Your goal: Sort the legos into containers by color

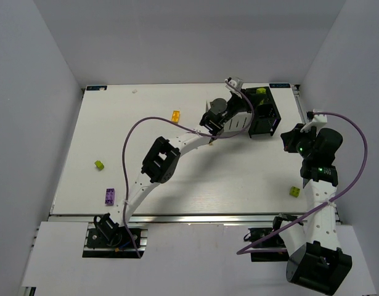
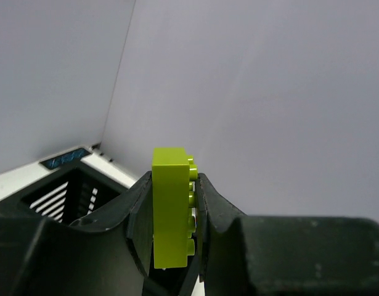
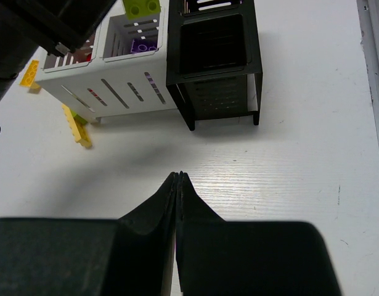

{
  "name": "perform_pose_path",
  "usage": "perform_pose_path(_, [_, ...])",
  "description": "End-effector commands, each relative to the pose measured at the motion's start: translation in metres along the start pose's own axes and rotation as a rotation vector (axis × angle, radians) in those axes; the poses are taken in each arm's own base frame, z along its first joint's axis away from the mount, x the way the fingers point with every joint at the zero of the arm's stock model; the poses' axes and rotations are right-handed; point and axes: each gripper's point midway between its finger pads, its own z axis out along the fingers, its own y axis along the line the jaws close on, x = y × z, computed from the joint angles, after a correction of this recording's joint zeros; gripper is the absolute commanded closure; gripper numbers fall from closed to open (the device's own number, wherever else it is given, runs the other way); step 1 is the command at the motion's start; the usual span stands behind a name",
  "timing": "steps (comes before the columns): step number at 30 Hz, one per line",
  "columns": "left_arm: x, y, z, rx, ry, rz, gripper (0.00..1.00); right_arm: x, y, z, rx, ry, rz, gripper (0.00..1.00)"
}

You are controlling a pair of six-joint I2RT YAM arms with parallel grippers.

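Pinched in the left gripper (image 2: 174, 185), a lime brick (image 2: 171, 209) hangs near the black bin (image 2: 78, 188). Right gripper (image 3: 179, 180) is closed, empty. White box (image 3: 124, 83) holds a purple brick (image 3: 143, 44); loose bricks (image 1: 109, 196) lie unsorted on the table (image 1: 238, 179).

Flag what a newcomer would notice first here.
A lime green brick is pinched in the left gripper, close to the black bin. The right gripper sits shut and empty, facing the white box. A purple brick lies loose near the table's left front edge.
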Motion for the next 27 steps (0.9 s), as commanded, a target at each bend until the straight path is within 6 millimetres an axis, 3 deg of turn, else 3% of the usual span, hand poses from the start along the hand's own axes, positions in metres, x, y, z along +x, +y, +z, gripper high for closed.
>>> perform_pose_path(1, [-0.02,-0.014,0.006,0.056,-0.09,-0.04,0.97,-0.01,-0.001,0.001,-0.003,-0.042,-0.017,1.0])
perform_pose_path(16, [-0.007,-0.006,0.002,0.063,-0.166,-0.111,1.0,-0.01,0.002,0.001,-0.026,-0.042,-0.002,1.0])
perform_pose_path(24, [0.007,-0.014,0.003,0.068,-0.142,-0.119,1.0,-0.009,0.003,0.001,-0.032,-0.041,-0.001,1.0])
perform_pose_path(27, [0.003,-0.019,0.003,0.085,-0.146,-0.121,1.0,-0.007,0.006,0.001,-0.057,-0.035,-0.007,1.0])
